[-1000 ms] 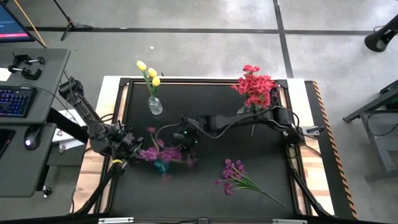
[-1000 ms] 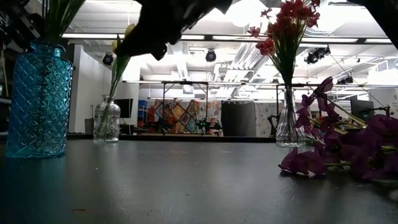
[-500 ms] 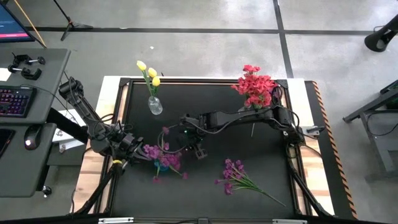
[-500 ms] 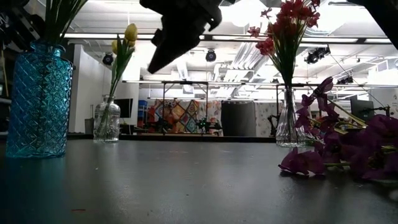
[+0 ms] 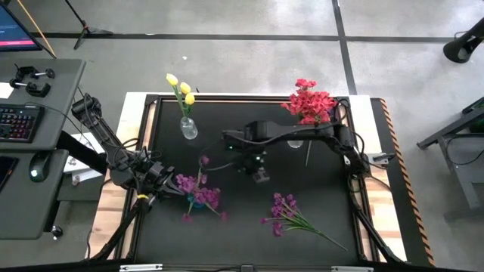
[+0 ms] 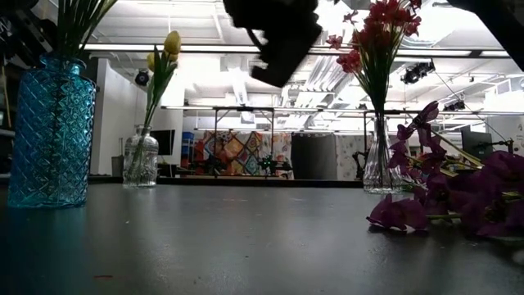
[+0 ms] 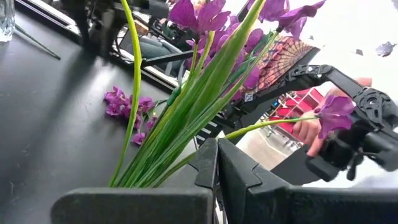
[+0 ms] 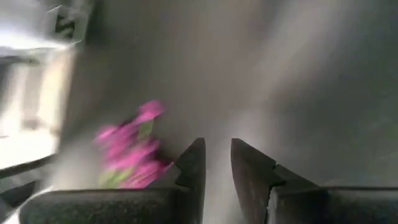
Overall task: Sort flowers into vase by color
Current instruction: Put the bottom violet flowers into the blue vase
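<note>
A blue vase at the table's left holds purple flowers on green stems. My left gripper is shut and level beside those stems. My right gripper hangs over the table's middle, pointing steeply down, slightly open, with nothing between its fingers. A loose purple bunch lies flat on the table, near right. Yellow flowers stand in a clear vase at the far left. Red flowers stand in a clear vase at the far right. My left gripper is close against the purple flowers' stems, which rise past the side of its shut fingers. Whether a finger touches them I cannot tell, as the gripper's own body hides their lower ends. Nothing lies between the fingers.
The dark tabletop has a raised rim. A desk with a keyboard stands beyond the table's left side. A person's hand shows beyond the table in the left wrist view.
My right gripper has drawn away from the blue vase toward the table's right, risen a little and tipped more steeply downward. The purple flowers in the blue vase, blurred a second ago, have come to rest and spread out.
</note>
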